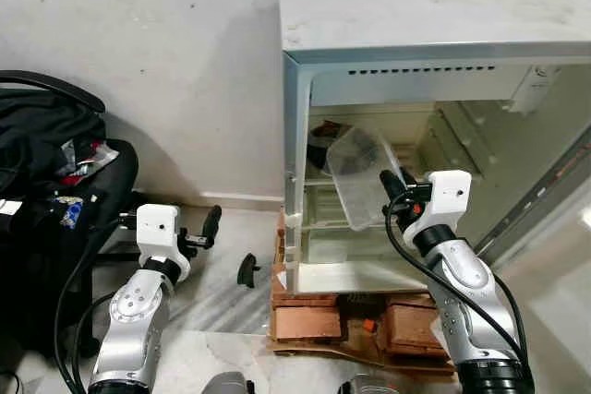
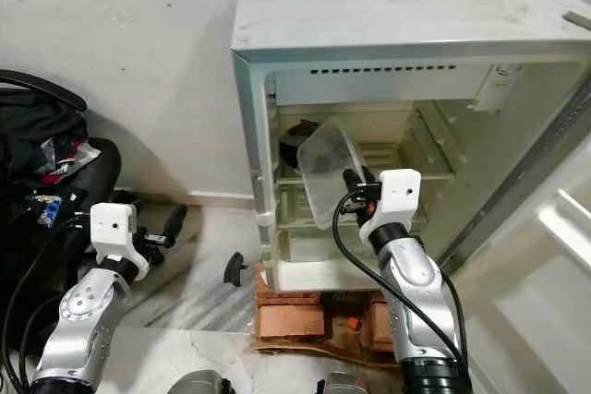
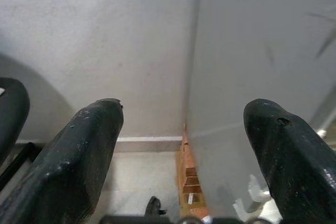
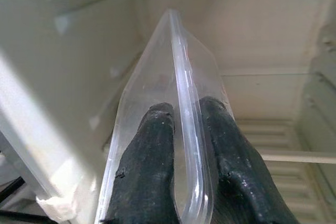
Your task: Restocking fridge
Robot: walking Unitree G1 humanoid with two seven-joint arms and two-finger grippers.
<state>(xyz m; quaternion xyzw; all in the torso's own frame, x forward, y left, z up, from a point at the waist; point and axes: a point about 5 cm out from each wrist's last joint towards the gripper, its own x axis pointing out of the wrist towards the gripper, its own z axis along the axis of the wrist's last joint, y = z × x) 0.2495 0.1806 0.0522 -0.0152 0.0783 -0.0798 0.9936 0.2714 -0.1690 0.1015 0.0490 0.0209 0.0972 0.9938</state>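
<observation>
Right now the right end effector (image 1: 392,193) is raised in front of the open fridge (image 1: 388,53), its two black fingers (image 4: 149,171) pinched onto the rim of a clear plastic container (image 1: 360,173) — one finger on each side of the thin edge, as the right wrist view shows plainly. The container stands tilted above and ahead of that end effector, its far end reaching into the fridge at the level of the upper shelf (image 2: 406,173). Something dark (image 1: 320,147) sits on that shelf just beyond the container; I cannot tell what it is. Below the end effector lies the lower part of the fridge interior, and beneath the fridge a stack of bricks (image 1: 309,320) props it off the floor.

The left end effector (image 1: 211,225) is raised nearly as high, well off to the side of the fridge, its fingers (image 3: 79,150) spread wide and holding nothing — the wall and the fridge's outer side lie ahead of it. A black chair (image 1: 55,182) piled with dark bags stands beside that arm. A small black piece (image 1: 247,269) lies on the floor between the left end effector and the bricks.
</observation>
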